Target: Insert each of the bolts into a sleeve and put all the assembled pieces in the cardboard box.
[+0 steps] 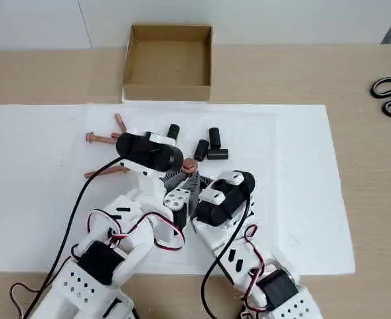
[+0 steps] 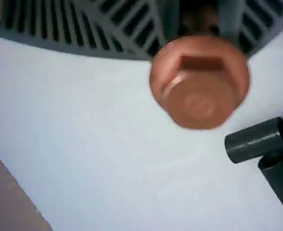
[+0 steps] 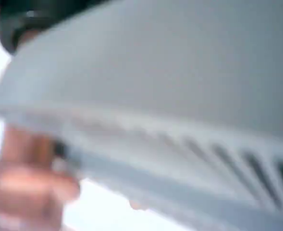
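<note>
Right of the loose bolts (image 1: 99, 138), the left gripper (image 1: 180, 178) and right gripper (image 1: 199, 182) crowded one bolt (image 1: 190, 164) at the middle of the white mat (image 1: 36, 199), their jaws too hidden to tell whether either clamped it, so a weak hold could have dropped it among the nearby sleeves (image 1: 214, 137).

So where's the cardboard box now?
High view: the cardboard box sits on the table at the far edge of the white sheet, beyond the black sleeves.

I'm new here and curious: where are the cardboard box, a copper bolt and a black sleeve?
cardboard box (image 1: 167, 93), high view, front wall.
copper bolt (image 2: 199, 84), left wrist view, hexagonal head.
black sleeve (image 2: 256, 140), left wrist view, curved side.
</note>
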Controlling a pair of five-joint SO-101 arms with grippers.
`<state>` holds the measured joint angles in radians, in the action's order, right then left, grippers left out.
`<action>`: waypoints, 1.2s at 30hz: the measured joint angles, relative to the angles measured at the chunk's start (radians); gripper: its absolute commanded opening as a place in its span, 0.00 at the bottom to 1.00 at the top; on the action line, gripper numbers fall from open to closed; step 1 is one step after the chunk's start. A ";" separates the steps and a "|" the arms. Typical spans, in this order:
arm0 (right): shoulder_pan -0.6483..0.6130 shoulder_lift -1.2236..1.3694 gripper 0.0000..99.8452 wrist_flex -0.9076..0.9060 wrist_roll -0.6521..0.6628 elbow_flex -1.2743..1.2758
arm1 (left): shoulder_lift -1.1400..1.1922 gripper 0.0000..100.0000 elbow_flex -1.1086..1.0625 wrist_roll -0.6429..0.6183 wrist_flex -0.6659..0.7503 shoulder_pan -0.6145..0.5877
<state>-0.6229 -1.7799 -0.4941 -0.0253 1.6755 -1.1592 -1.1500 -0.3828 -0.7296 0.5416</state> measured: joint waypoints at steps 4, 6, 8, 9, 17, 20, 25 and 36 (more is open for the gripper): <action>0.000 0.000 0.00 0.000 0.000 0.000 | -0.002 0.01 -0.031 0.000 0.000 0.017; 0.000 0.000 0.00 0.000 0.000 0.000 | -0.002 0.01 -0.031 0.000 0.000 0.017; 0.000 0.000 0.00 0.000 0.000 0.000 | -0.002 0.01 -0.031 0.000 0.000 0.017; 0.000 0.000 0.00 0.000 0.000 0.000 | -0.002 0.02 -0.031 0.000 0.000 0.017; 0.005 -0.002 0.00 0.000 0.000 0.000 | -0.002 0.23 -0.006 0.003 -0.080 0.009; 0.003 -0.003 0.00 0.000 0.000 0.000 | 0.000 0.24 0.055 -0.003 -0.181 0.008; 0.002 -0.005 0.00 0.000 0.000 0.000 | 0.000 0.24 0.161 -0.003 -0.344 0.011; 0.080 -0.005 0.00 -0.051 0.000 0.000 | -0.012 0.24 0.522 0.275 -0.712 -0.345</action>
<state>-0.5432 -1.7845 -0.5447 -0.0253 1.6755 -1.1715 -0.6283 -0.1082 -1.4415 0.1964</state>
